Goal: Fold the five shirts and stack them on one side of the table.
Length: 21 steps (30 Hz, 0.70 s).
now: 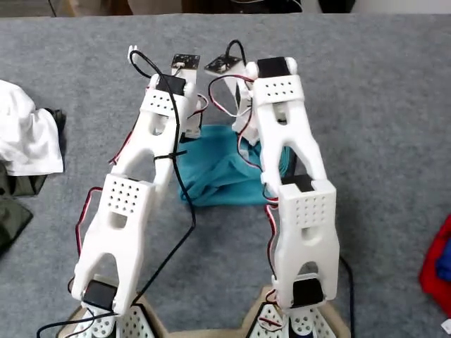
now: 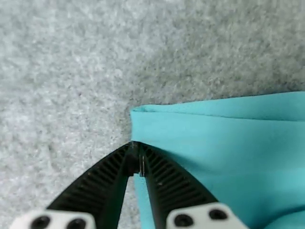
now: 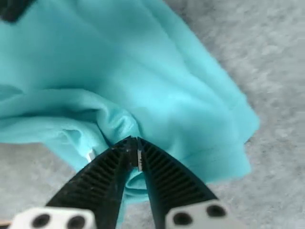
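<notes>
A teal shirt [image 1: 218, 176] lies partly folded and rumpled on the grey table [image 1: 380, 105], between the two arms. My left gripper [image 2: 137, 160] is shut, its tips pinching the shirt's [image 2: 224, 143] edge near a folded corner. My right gripper [image 3: 134, 153] is shut on a bunched fold of the same shirt [image 3: 143, 71], which spreads out beyond the tips. From above, both arms lean over the shirt and hide much of its far part.
A white shirt [image 1: 25, 137] lies crumpled at the table's left edge, with dark green clothes [image 1: 14, 204] beside it. A red and blue garment [image 1: 438, 264] lies at the right edge. Bare grey table shows at the far side and front right.
</notes>
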Available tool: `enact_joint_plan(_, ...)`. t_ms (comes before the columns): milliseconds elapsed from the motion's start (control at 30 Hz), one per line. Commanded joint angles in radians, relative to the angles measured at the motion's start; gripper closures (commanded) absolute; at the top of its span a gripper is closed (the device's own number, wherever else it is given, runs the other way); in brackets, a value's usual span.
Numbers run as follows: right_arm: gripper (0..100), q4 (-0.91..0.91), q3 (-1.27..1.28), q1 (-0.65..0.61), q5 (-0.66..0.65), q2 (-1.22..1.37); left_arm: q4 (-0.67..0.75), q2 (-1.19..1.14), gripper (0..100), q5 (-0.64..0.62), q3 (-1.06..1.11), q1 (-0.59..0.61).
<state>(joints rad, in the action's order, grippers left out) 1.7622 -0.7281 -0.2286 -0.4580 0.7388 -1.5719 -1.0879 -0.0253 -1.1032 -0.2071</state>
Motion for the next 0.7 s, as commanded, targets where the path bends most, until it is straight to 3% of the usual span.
enact_joint_plan(0, 99.3, 0.018, 0.036, 0.027, -0.031, -0.010, 0.020, -0.007, 98, 0.003, -0.011, 0.034)
enact_joint_plan(267, 99.3, 0.015, 0.248, 0.042, -0.100, -0.045, 0.043, -0.010, 98, 0.003, -0.011, 0.054)
enact_joint_plan(667, 99.3, -0.048, 0.679, 0.067, -0.186, -0.367, 0.049, -0.010, 98, 0.003, -0.011, 0.054)
